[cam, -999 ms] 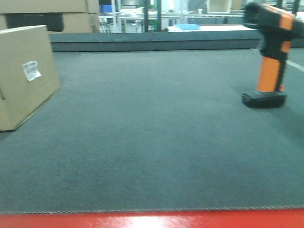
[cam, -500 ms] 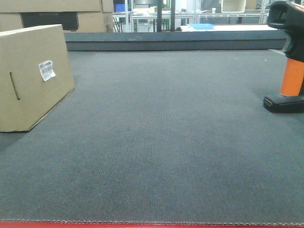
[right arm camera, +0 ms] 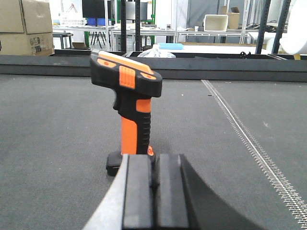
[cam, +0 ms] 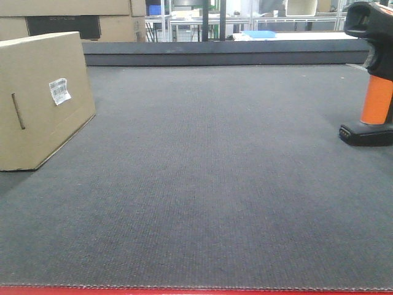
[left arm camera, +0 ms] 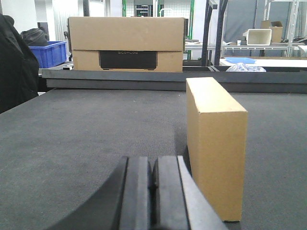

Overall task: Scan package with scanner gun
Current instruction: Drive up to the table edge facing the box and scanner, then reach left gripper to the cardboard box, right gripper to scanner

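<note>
dark grey mat (cam: 215, 184), cartons (left arm camera: 127, 33) behind

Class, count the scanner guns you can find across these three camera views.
1. The scanner gun stands upright on its base at the right edge of the mat, directly ahead of the right gripper. The front view crops it at the frame edge; no other shows.

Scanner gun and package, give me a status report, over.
Left claw shut, empty, facing package. Right claw shut, empty, facing scanner gun, upright on mat. Nothing blocking either.
</note>
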